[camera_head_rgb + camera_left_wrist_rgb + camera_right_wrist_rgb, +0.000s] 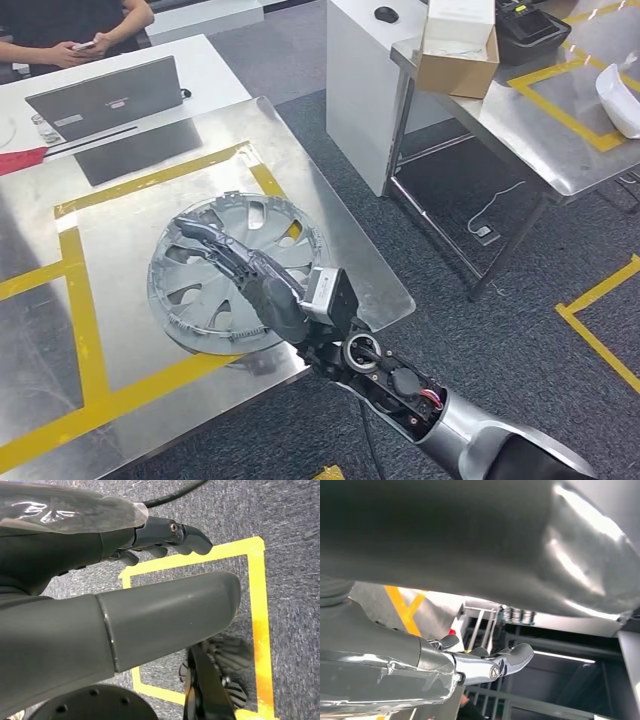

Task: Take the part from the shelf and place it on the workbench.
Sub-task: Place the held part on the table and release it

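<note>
The right robot hand point(249, 275) reaches in over a round silver plastic wheel cover point(226, 270), its dark fingers point(198, 229) stretched out long and nearly straight across the cover's back. The fingers lie over the disc, but whether they press it or float just above it cannot be told; nothing is clasped in them. In the right wrist view the same robot hand point(478, 662) shows slim glossy fingertips point(518, 655) extended, with the thick grey thumb apart from them. The left robot hand point(162, 575) hangs over grey carpet, its dark fingers point(188, 535) and blunt matte thumb apart, holding nothing.

There is one wheel cover. It lies flat, back side up, on the near brushed-steel table point(332, 210), inside a rectangle of yellow tape point(83, 320) and partly overlapping that tape at its near and far-right edges. It is a disc with spoke-shaped openings and a finely ribbed rim, so it has no long axis; its back points upward.

Two steel tables show: the near one and a second steel table point(528, 130) to the right, also marked with yellow tape. On the second sit one open brown cardboard box point(456, 55) and one white curved part point(619, 100). Behind the near table, a dark grey laptop point(106, 100) rests on a white desk, where a person point(83, 30) sits holding a phone.
</note>
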Motion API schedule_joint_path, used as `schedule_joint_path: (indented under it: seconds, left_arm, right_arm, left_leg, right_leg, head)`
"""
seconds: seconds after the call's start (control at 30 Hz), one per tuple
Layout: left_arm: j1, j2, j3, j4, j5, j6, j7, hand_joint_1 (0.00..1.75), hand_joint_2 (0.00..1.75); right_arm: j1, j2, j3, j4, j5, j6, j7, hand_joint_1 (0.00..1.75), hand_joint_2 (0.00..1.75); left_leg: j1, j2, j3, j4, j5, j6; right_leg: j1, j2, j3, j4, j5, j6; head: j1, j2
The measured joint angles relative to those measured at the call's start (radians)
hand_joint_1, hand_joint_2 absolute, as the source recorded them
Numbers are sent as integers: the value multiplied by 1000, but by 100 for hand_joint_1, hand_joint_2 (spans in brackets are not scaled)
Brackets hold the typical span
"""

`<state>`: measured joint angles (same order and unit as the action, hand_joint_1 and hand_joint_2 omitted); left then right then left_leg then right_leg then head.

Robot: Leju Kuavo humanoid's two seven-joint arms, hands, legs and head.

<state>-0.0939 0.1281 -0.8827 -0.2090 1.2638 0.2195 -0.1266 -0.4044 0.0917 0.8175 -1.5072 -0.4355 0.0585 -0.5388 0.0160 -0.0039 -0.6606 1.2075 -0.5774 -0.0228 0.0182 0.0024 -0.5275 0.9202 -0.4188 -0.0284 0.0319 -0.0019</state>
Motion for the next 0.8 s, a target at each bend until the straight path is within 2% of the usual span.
schedule_joint_path:
  seconds: [0.03,0.07,0.1,0.17,0.2,0.23,0.27,0.33,0.37,0.4,0.43,0.5,0.53,0.57,0.6,0.67,0.7,0.73,0.8]
  left_arm:
    - [1,0,0,0,0,0,0,0,0]
    - [1,1,0,0,0,1,1,0,0]
    - [2,1,0,0,0,2,1,0,0]
    - [1,4,0,0,-2,3,1,0,0]
    - [-1,5,0,0,-3,3,1,0,0]
    - [-2,5,0,0,-4,3,2,0,0]
    - [-3,5,0,0,-4,3,3,0,0]
    - [-4,4,0,0,-6,3,5,0,0]
    - [-4,4,0,0,-6,4,6,0,0]
    - [-5,3,0,0,-6,6,8,0,0]
    - [-5,3,0,0,-6,7,10,0,0]
    - [-5,4,0,0,-4,11,12,0,0]
    - [-5,4,0,0,-3,12,12,0,0]
    - [-5,5,0,0,-2,12,13,0,0]
    - [-5,5,0,0,-2,12,13,0,0]
    - [-5,5,0,0,0,12,13,0,0]
    - [-5,5,0,0,0,12,13,0,0]
    - [-6,4,0,0,1,12,14,0,0]
    - [-6,4,0,0,1,12,14,0,0]
  right_arm:
    - [11,-4,-3,-12,-2,5,-2,0,0]
    - [21,-8,-6,-24,-2,9,-4,0,0]
    - [30,-12,-8,-35,-2,12,-5,0,0]
    - [39,-18,-12,-55,-2,16,-7,0,0]
    - [42,-21,-14,-64,-2,18,-8,0,0]
    - [45,-23,-17,-72,-2,20,-9,0,0]
    - [48,-26,-19,-80,-2,23,-10,0,0]
    - [55,-32,-23,-95,-2,27,-12,0,0]
    - [57,-34,-25,-102,-1,29,-13,0,0]
    - [60,-37,-27,-108,-1,31,-14,0,0]
    - [62,-39,-30,-112,0,34,-16,0,0]
    - [70,-45,-35,-117,0,42,-18,0,0]
    - [75,-48,-36,-118,0,46,-19,0,0]
    - [79,-50,-37,-118,0,49,-20,0,0]
    - [81,-52,-38,-118,0,53,-21,0,0]
    - [81,-54,-41,-118,0,61,-25,0,0]
    - [80,-54,-42,-118,0,65,-27,0,0]
    - [79,-54,-42,-118,0,67,-28,0,0]
    - [79,-54,-44,-118,0,70,-28,0,0]
  left_leg:
    - [0,0,-21,42,-10,-2]
    - [1,0,-22,43,1,-4]
    - [1,0,-1,-1,31,-4]
    - [3,1,73,-153,101,-3]
    - [3,1,101,-213,122,1]
    - [2,1,116,-247,131,6]
    - [0,0,119,-257,131,12]
    - [-1,0,118,-259,135,23]
    - [0,1,118,-260,137,28]
    - [2,1,118,-262,139,32]
    - [3,2,118,-262,140,34]
    - [3,3,117,-263,140,37]
    - [3,2,117,-263,140,37]
    - [3,2,117,-263,140,37]
    - [3,1,118,-262,139,36]
    - [4,-1,121,-262,139,34]
    - [4,-1,122,-262,139,31]
    - [4,-2,121,-262,139,26]
    - [5,-2,121,-265,141,14]
  right_leg:
    - [0,0,-1,0,0,0]
    - [1,0,-1,1,0,0]
    - [0,1,-1,3,-1,1]
    - [2,4,-2,11,-5,6]
    - [4,5,-4,16,-9,9]
    - [6,5,-7,20,-12,13]
    - [7,5,-9,23,-13,16]
    - [4,5,-11,28,-17,23]
    - [3,5,-16,42,-28,28]
    - [1,5,-30,76,-51,35]
    - [-3,4,-54,133,-85,42]
    - [-11,4,-119,281,-155,52]
    - [-15,4,-141,332,-171,55]
    - [-18,4,-147,345,-167,56]
    - [-20,3,-132,313,-143,56]
    - [-21,4,-59,161,-70,52]
    - [-19,4,-25,92,-44,48]
    - [-15,5,-5,47,-29,45]
    - [-8,6,2,27,-26,37]
  head:
    - [-4,0]
    - [-7,0]
    - [-10,0]
    - [-15,0]
    - [-16,0]
    - [-14,0]
    - [-12,0]
    - [-6,0]
    - [-4,0]
    - [-1,0]
    - [3,0]
    - [12,0]
    - [14,0]
    - [16,0]
    - [19,0]
    - [23,0]
    - [25,0]
    - [25,0]
    - [22,0]
